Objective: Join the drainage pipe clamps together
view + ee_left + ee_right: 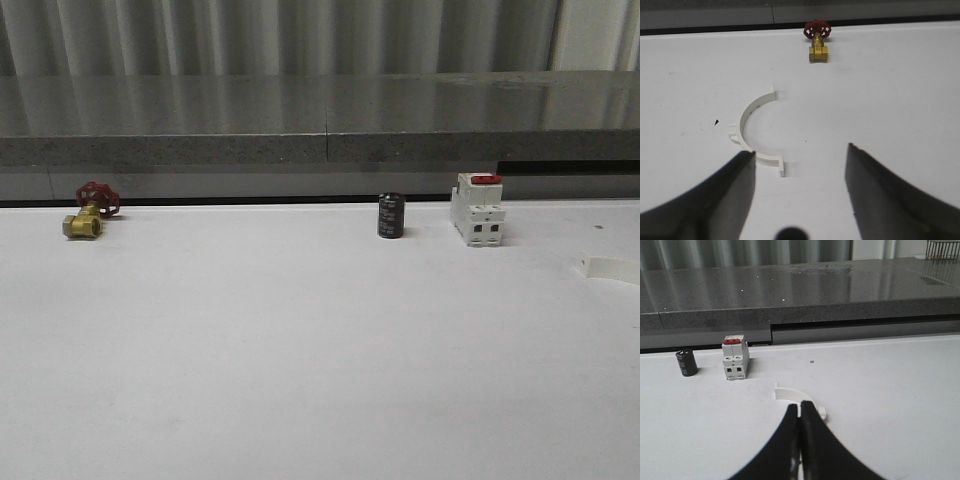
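Observation:
One white half-ring drainage pipe clamp (747, 112) lies flat on the white table, its open side facing right. My left gripper (801, 149) hangs open just short of it, and the left fingertip (747, 159) overlaps the arc near its closer end tab. The other clamp half (790, 394) lies on the table in front of my right gripper (800, 405), which is shut; its tips cover the middle of the arc. That same clamp (607, 268) shows at the right edge of the front view with no fingers on it.
A brass valve with a red handwheel (88, 212) sits at the far left. A black cylinder (391, 216) and a white switch with a red top (477, 209) stand at the back, before a grey stone ledge (320, 120).

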